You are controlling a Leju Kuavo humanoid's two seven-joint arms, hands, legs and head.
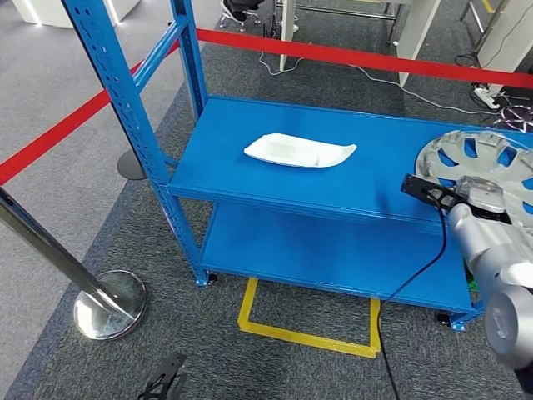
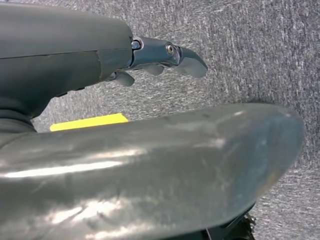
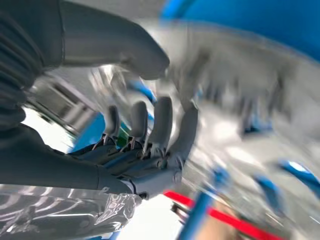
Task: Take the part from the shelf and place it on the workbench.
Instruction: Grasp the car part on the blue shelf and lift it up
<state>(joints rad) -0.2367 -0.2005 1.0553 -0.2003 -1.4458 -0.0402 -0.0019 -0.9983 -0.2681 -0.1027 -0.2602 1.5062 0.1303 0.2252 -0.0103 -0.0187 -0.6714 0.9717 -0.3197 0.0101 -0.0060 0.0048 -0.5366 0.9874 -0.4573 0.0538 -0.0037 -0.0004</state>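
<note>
Your part is most likely the silver hubcap [image 1: 480,162]: a round, shiny wheel cover with spoke-like cutouts through which the blue shows. It lies flat at the 3 o'clock end of the blue shelf [image 1: 377,179], on the upper deck, partly cut off by the edge of the head view. At about 12 o'clock on the same deck, well apart from it, lies a flat white tray [image 1: 299,151] with tapered ends.

In the head view your right arm reaches in from 4 o'clock, its wrist over the near rim of the hubcap; the right hand [image 3: 151,150] itself is hidden there. The right wrist view gives you what the head view cannot: the fingers [image 3: 162,122] spread and slightly curled, thumb apart from them, holding nothing, with the blurred silver hubcap [image 3: 241,110] close beyond the fingertips. You cannot tell from the blur whether they touch it.

The left wrist view looks down at grey carpet [image 2: 245,55] and a strip of yellow tape [image 2: 88,122]. The left hand [image 2: 166,57] shows fingers slightly curled with nothing in them.

Red barrier tape [image 1: 352,57] runs behind the shelf, and a chrome stanchion [image 1: 107,304] stands at 8 o'clock.
</note>
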